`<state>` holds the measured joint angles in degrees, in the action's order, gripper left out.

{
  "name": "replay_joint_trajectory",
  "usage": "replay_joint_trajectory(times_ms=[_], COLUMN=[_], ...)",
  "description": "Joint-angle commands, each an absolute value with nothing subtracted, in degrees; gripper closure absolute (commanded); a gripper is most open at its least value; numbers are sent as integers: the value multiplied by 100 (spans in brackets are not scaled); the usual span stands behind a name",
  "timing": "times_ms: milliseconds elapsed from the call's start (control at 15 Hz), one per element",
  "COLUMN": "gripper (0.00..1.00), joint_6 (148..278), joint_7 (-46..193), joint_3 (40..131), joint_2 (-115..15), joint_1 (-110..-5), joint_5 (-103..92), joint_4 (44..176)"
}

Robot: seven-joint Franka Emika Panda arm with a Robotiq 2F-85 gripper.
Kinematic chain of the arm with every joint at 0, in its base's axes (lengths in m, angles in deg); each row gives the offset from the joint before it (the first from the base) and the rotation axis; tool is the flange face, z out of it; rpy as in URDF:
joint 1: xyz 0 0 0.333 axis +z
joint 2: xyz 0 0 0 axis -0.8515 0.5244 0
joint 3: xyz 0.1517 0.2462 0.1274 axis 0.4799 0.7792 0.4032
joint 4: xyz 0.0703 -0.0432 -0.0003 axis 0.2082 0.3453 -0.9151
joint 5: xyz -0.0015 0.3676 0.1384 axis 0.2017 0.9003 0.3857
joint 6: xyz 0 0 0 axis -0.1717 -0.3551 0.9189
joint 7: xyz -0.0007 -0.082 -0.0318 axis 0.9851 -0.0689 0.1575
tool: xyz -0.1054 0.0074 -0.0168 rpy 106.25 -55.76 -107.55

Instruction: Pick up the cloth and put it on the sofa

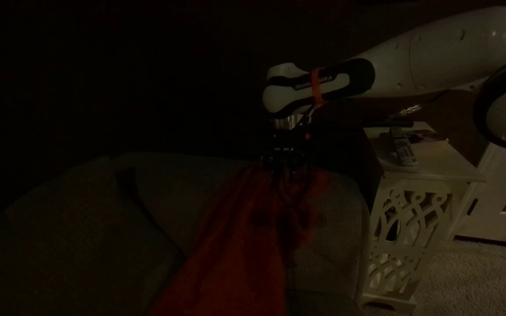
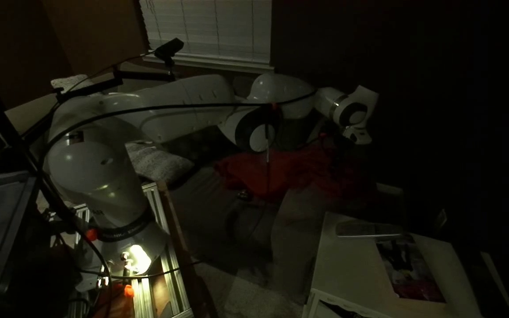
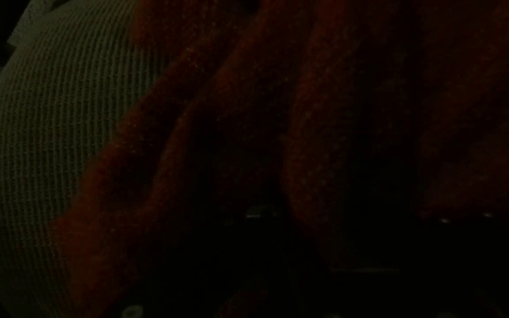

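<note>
Spilling down the lower centre of the frame in an exterior view, the cloth [image 1: 235,263] is a deep red-orange, bunched narrow up near the middle and fanning out until the bottom edge crops it. Long, loose folds run its length, near-black in the hollows, and its right side ends in a crumpled, uneven edge over the sofa [image 1: 341,228], ribbed and dull in the gloom. At that bunched top sits the end effector [image 1: 291,188], dark on dark, and I can't tell whether it's parted or closed on the material. The white arm [image 1: 446,52] stretches in from the upper right; below it, a remote [image 1: 403,147] lies on a white surface [image 1: 446,164]. Now the wrist view: fuzzy pile, rust-coloured ridges catching faint light, across the centre and upper right, with the sofa's ribbing down the left side. And in an exterior view, the cloth [image 2: 245,170] is a low, rumpled red heap from the centre towards the right, beneath the arm.
</note>
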<state>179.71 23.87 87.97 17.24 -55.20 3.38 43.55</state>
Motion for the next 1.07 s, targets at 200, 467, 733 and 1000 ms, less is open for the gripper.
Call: replay_joint_trajectory(times_ms=[200,467,733,1000], gripper=[100,99,99,99], joint_6=[17893,17813,17687,17457], joint_7=[2114,2799,3296,3797], joint_3=[8791,9288,9533,9594], joint_2=[1798,1693,1556,1464], joint_1=[-5494,-5395,-4750,-4042], joint_5=[278,574,475,358], joint_4=[4307,4295,4388,4409])
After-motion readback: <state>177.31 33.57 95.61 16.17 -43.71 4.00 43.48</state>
